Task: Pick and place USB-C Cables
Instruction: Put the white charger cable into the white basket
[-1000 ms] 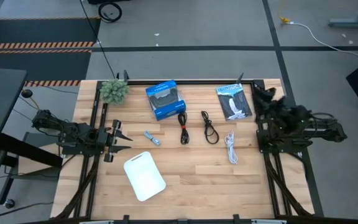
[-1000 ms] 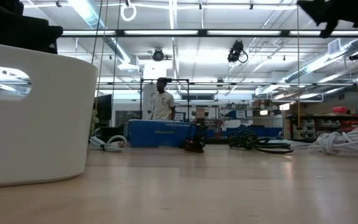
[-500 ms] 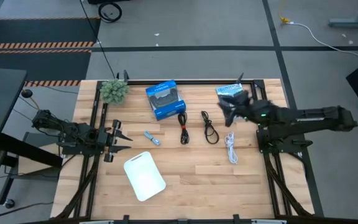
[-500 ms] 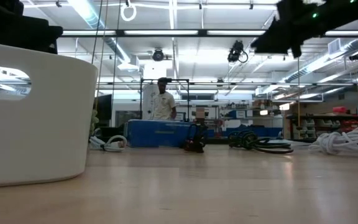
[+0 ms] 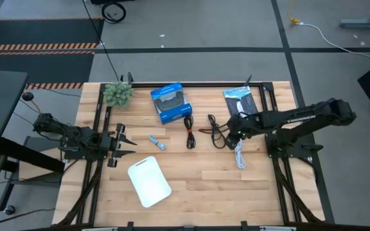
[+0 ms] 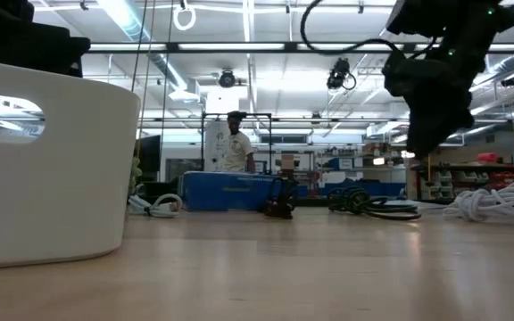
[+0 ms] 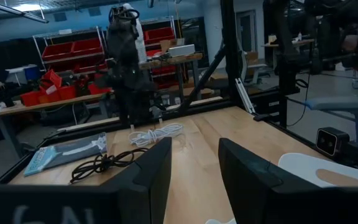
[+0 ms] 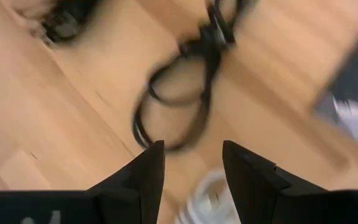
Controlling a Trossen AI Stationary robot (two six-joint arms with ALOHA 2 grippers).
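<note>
Right wrist view shows the right gripper (image 8: 188, 165), jaws parted and empty, above a black cable (image 8: 185, 93), the white cable (image 5: 238, 153) at its 5 o'clock. Left gripper (image 5: 122, 142), jaws apart, waits at the surface's (image 5: 236, 186) 9 o'clock. No writing is legible.

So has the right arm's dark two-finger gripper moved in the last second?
Yes. The right gripper has swung from the table's right edge inward, past the flat black-and-white packet, to above the black looped cable, open.
</note>
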